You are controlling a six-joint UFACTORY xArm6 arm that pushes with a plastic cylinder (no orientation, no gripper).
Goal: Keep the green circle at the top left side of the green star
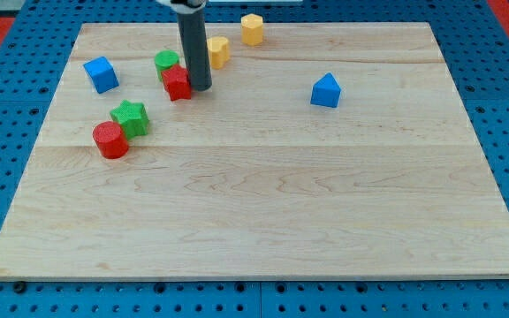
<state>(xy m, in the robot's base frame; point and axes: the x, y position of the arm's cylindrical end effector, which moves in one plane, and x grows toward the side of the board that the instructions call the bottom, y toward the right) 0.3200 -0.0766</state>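
The green circle [166, 62] lies near the view's top left, touching a red block [177, 83] just below it. The green star [131, 117] lies lower and further left, with a red cylinder [110, 140] touching its lower left side. The green circle is up and to the right of the star. My tip [200, 87] rests on the board right beside the red block's right side, a little right of and below the green circle.
A blue cube [102, 74] lies at the left. Two yellow blocks [218, 51] [252, 29] lie near the top edge, right of the rod. A blue block [325, 91] lies right of centre. The wooden board [263, 221] sits on a blue pegboard.
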